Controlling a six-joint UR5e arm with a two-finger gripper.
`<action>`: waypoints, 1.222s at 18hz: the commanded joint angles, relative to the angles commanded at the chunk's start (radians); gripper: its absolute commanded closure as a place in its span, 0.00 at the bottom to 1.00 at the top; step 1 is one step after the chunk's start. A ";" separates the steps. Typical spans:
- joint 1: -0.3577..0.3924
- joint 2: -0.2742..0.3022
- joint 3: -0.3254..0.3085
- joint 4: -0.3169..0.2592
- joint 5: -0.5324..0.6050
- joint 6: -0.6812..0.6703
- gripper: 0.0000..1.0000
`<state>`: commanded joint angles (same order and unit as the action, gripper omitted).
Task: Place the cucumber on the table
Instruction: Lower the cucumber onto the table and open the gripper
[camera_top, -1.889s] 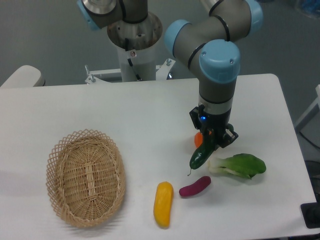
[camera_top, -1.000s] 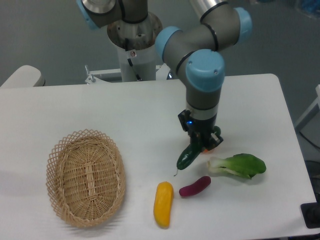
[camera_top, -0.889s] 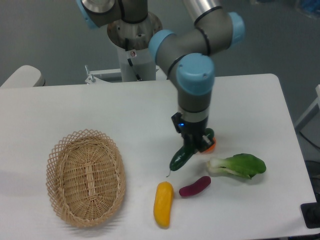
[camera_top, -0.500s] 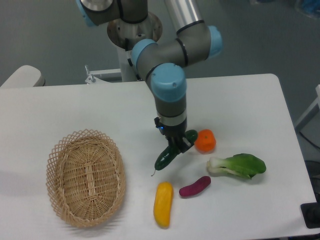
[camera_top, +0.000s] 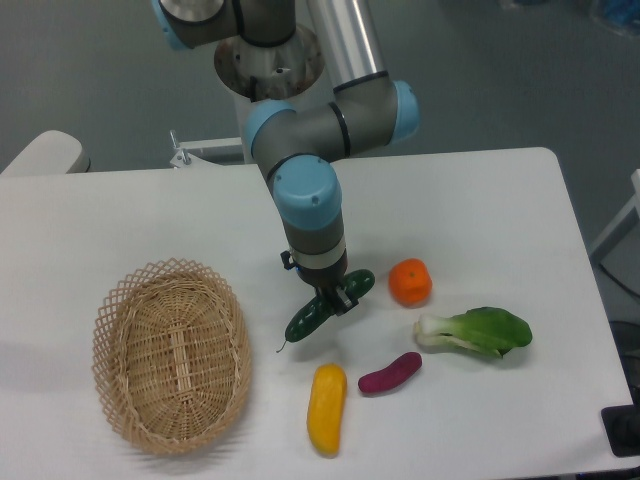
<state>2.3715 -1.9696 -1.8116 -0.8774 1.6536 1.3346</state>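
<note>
The dark green cucumber (camera_top: 310, 318) hangs tilted in my gripper (camera_top: 331, 297), its stem tip pointing down-left, a little above the white table (camera_top: 150, 210). The gripper is shut on the cucumber's middle. It hovers between the wicker basket and the orange, just behind the yellow vegetable. The fingers are mostly hidden by the wrist and the cucumber.
An oval wicker basket (camera_top: 172, 354) lies at the left front. A yellow vegetable (camera_top: 326, 408) and a purple eggplant (camera_top: 390, 373) lie near the front edge. An orange (camera_top: 410, 282) and a bok choy (camera_top: 477, 331) sit to the right.
The arm has carried the cucumber steadily leftward, from beside the bok choy and orange to a spot left of the orange, nearer the basket. The other items have not moved.
</note>
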 joint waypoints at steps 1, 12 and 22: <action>0.000 -0.006 0.000 0.000 0.000 -0.002 0.78; 0.006 -0.025 0.014 -0.003 0.002 -0.006 0.04; 0.087 0.004 0.101 -0.018 0.002 -0.012 0.00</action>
<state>2.4589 -1.9651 -1.7105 -0.8958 1.6552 1.3223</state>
